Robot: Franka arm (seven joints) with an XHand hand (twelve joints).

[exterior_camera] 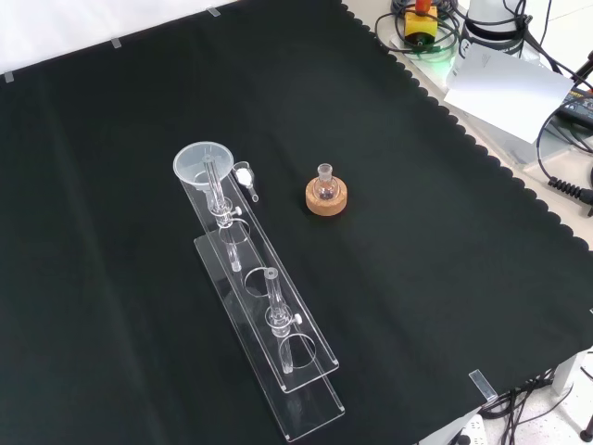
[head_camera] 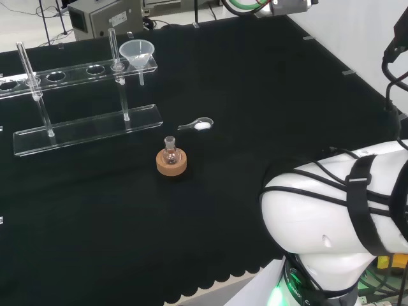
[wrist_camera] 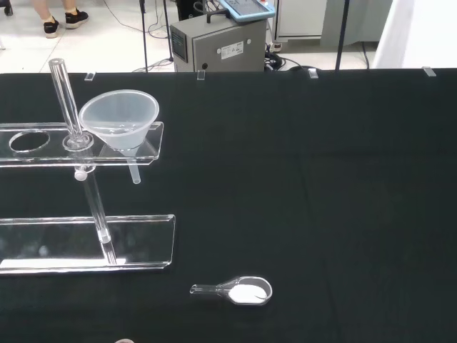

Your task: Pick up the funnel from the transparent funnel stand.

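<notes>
The funnel sits upright in the end hole of the transparent funnel stand, its stem hanging below the upper rail. In the head view the arm's white link stands at the right, well apart from the stand. Whether the fingers are open or curled I cannot tell. A small flask rests on its cork ring (a spoon of what seems white powder lies near it).

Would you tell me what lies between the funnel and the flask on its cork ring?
A small clear spoon holding white powder, in the head view, between funnel and flask.
</notes>
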